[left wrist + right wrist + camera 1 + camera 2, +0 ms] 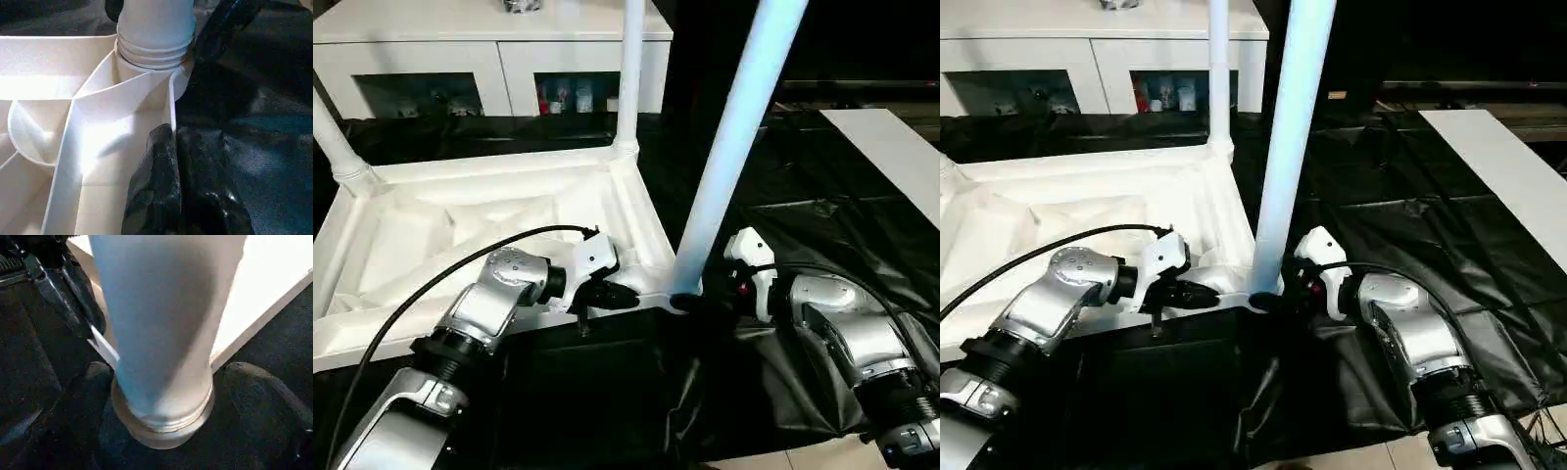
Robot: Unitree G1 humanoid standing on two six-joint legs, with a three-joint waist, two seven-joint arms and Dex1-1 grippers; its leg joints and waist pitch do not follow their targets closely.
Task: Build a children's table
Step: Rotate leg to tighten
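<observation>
White plastic rectangular tabletop (pixel 489 235), ribbed underside facing up, laid upside down on black plastic sheeting (pixel 803 196) spread in front of a white cabinet with glass-fronted compartments (pixel 489 59). Long white tapered round leg (pixel 734 147) stood upright in the tabletop's near corner socket, threaded collar seated at the socket mouth (pixel 156 54). Second white round leg (pixel 629 69) stood upright in the far corner socket on the same side of the tabletop. Third white round leg (pixel 335 147) rising, leaning, from the far corner socket on the opposite side. Left gripper (pixel 607 294) of two black fingers, closed on the tabletop's near rim wall, one finger on either side of it, just beside the near corner socket (pixel 166 166). Right gripper (pixel 161 396) of two black fingers, spread wide, one finger on either side of the near leg's base at the socket; fingers (pixel 254 391) close beside the collar, contact with it not discernible. Silver forearms reaching in towards the tabletop's near edge, black cable looped over the left one (pixel 440 284). Flat white rectangular panel (pixel 891 157) lying on the sheeting well apart from the tabletop, beyond the right arm.
</observation>
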